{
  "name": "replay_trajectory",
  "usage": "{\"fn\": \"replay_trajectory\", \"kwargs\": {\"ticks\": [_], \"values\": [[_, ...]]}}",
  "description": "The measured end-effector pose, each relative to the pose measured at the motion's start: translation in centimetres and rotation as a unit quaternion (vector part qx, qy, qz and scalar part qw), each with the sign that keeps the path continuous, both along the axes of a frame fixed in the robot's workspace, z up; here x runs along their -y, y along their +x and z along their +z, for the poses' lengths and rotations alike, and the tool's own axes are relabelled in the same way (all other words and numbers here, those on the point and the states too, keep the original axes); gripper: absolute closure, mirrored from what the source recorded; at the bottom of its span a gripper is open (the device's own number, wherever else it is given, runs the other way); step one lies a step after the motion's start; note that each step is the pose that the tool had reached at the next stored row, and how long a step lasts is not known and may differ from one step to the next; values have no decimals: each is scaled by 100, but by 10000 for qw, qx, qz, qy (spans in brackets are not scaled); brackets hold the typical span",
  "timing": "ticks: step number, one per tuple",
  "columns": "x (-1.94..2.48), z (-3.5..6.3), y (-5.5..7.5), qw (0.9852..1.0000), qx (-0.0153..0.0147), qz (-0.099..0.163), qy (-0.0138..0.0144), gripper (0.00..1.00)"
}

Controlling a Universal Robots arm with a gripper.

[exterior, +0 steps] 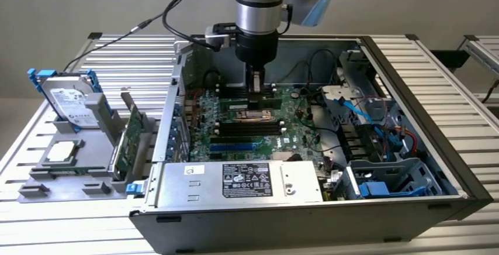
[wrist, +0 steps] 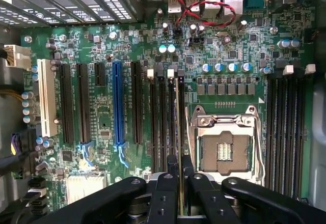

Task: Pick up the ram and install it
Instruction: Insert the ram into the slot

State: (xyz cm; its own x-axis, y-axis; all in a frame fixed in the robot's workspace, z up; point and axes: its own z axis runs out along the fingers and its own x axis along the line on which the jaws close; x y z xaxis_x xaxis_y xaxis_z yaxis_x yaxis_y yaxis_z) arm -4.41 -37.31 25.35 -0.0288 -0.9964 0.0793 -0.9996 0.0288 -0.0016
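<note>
Wrist view: the gripper (wrist: pixel 179 188) has its jaws pinched narrow on the ram (wrist: pixel 178 117). The ram stands edge-on over the black memory slots (wrist: pixel 162 117) beside the CPU socket (wrist: pixel 224 150). Exterior view: the arm (exterior: pixel 257 9) reaches down into the open computer case (exterior: pixel 440 138), with the gripper just above the motherboard (exterior: pixel 234 132).

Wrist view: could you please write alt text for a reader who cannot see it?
The black two-fingered gripper is shut on the ram, a thin green circuit-board stick seen edge-on, lined up along the black memory slots of a green motherboard. An empty silver processor socket lies beside those slots.
</note>
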Motion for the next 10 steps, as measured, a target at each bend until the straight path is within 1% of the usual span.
{"fn": "replay_trajectory", "kwargs": {"ticks": [3,4,6,7,10], "values": [[8,-28,0,10000,-24,0,-8,86],[8,-32,0,10000,-37,-1,-17,86],[9,-39,0,10000,-74,0,-39,86],[12,-45,2,10000,-85,0,-46,86],[19,-89,2,9999,-87,-2,-55,86]]}}
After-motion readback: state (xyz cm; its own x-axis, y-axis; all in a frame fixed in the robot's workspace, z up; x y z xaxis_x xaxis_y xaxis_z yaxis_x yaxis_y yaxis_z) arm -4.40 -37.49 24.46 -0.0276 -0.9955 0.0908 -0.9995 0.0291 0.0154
